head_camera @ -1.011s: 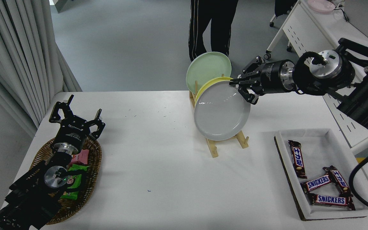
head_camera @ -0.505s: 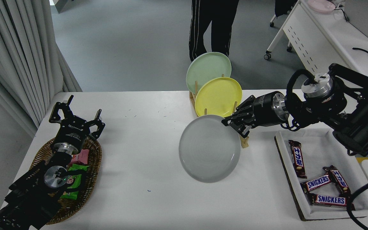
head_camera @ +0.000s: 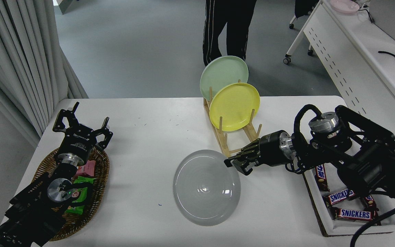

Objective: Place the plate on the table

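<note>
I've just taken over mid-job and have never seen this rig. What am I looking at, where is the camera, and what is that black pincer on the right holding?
One view, from a camera high on the robot, looking down over the large white table. Two black arms enter from the bottom corners. The right pincer is shut on the rim of the round light-grey plate, which lies low over the table. The left pincer is parked, open, over a wicker basket of snack packets. Behind stands a wooden rack holding a yellow plate and a pale green plate. At right, a white tray holds chocolate bars. A person's legs show beyond the table.
</note>
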Action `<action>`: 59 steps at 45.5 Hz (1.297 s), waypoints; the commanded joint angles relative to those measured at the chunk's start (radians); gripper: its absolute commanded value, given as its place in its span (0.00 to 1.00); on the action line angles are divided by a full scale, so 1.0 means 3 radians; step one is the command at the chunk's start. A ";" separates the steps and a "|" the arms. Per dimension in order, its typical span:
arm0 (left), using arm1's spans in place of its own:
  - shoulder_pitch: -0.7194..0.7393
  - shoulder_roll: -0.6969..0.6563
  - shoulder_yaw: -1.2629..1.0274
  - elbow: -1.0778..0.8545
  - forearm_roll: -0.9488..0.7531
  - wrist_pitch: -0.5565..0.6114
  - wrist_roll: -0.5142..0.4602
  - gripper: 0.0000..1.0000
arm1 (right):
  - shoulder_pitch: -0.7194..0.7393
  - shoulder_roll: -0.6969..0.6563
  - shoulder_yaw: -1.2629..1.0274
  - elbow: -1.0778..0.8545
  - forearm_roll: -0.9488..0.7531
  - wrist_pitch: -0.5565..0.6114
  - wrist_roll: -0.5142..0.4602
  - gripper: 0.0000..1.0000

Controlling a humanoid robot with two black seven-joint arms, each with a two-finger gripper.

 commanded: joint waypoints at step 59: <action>0.0001 0.0000 -0.0002 0.0000 0.0000 0.0000 0.0000 1.00 | -0.0125 0.0883 0.0050 -0.1410 -0.0332 0.0195 -0.0001 0.00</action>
